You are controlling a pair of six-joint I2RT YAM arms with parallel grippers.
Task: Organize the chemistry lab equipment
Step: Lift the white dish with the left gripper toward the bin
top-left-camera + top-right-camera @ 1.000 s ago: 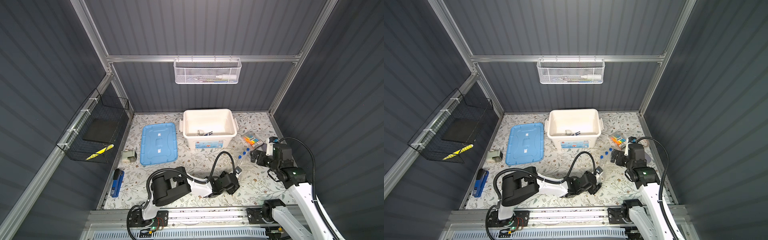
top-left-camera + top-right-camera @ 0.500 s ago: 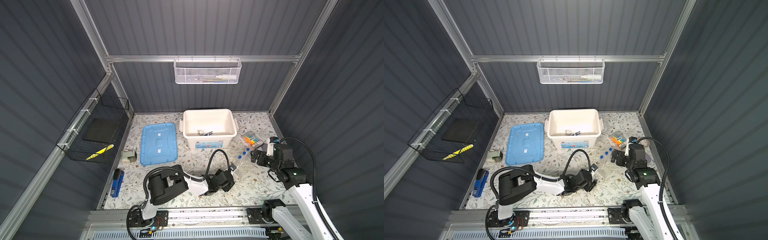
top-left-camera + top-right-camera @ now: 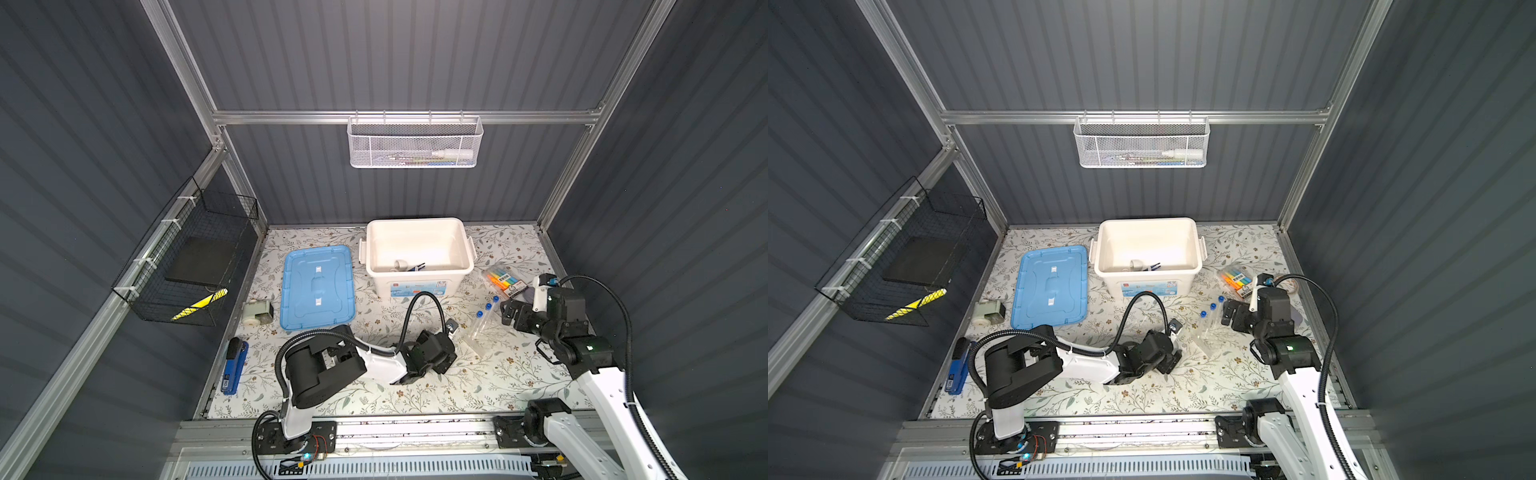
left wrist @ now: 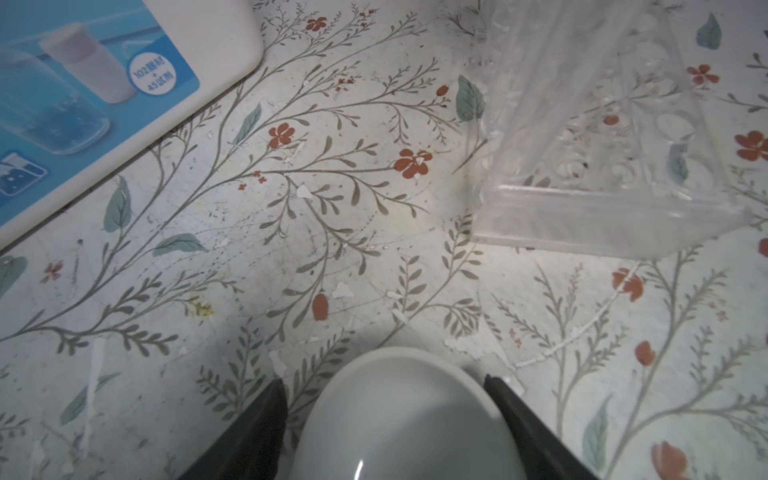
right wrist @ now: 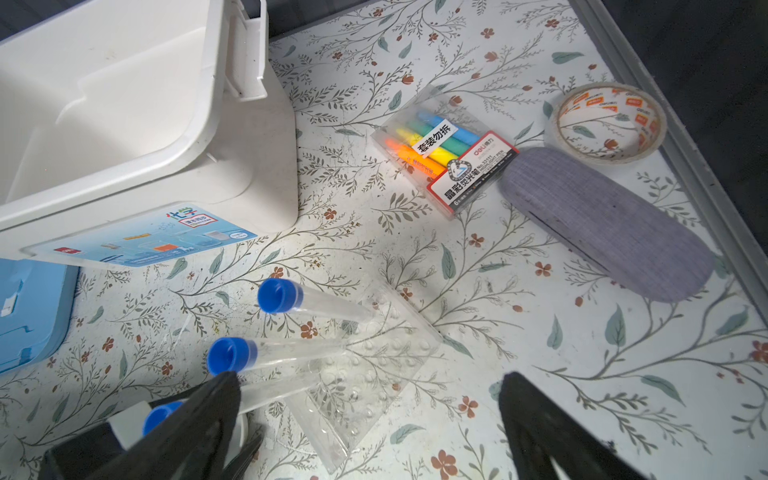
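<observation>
Pose: left end effector [image 4: 384, 379] low, spread astride white dish [image 4: 407, 415] | right end effector [image 5: 370, 378] raised, released

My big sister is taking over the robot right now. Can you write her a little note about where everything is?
Left end effector: open, straddling a white dish, not gripping.
Right end effector: open, empty, by the clear rack holding three blue-capped tubes.
Done: dark blue tweezers and a small white piece lie in the white bin.
To do: dish, rack and tubes probably go in; blue lid lies beside the bin.
</observation>
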